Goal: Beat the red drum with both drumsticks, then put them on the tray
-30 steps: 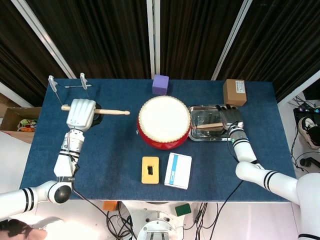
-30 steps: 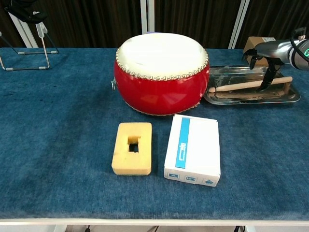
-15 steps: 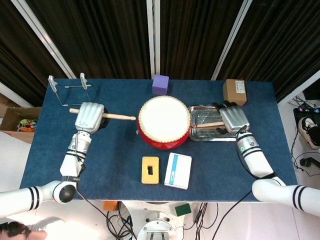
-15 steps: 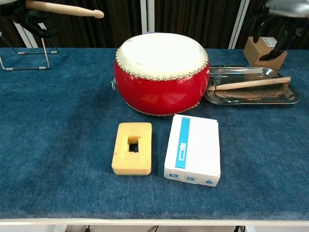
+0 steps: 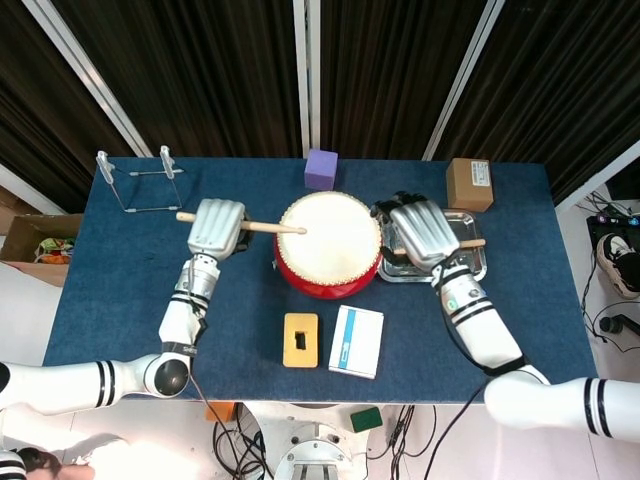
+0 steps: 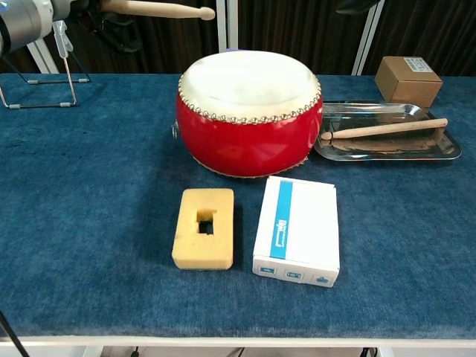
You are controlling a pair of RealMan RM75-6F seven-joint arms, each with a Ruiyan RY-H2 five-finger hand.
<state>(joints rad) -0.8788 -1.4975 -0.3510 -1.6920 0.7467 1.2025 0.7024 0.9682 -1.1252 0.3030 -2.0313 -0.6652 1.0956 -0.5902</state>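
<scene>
The red drum [image 5: 328, 245] [image 6: 248, 111] with its pale skin stands mid-table. My left hand [image 5: 217, 228] grips one wooden drumstick [image 5: 262, 226] [image 6: 156, 9] held level in the air, its tip just over the drum's left rim. The second drumstick [image 5: 472, 243] [image 6: 383, 129] lies across the metal tray [image 5: 478, 266] [image 6: 446, 152] right of the drum. My right hand [image 5: 425, 232] hovers above the tray's left end and the drum's right edge, holding nothing, with its fingers pointing away and apart. The chest view shows almost nothing of it.
A purple block [image 5: 321, 169] sits behind the drum and a cardboard box [image 5: 468, 183] [image 6: 407, 80] behind the tray. A yellow sponge block [image 5: 300, 339] [image 6: 203, 227] and a white box [image 5: 357, 341] [image 6: 296, 229] lie in front. A wire stand [image 5: 140, 180] [image 6: 37, 89] is at the far left.
My left hand carried its drumstick rightward until the tip reached over the drum. My right hand left the stick lying on the tray, rose, and moved left toward the drum.
</scene>
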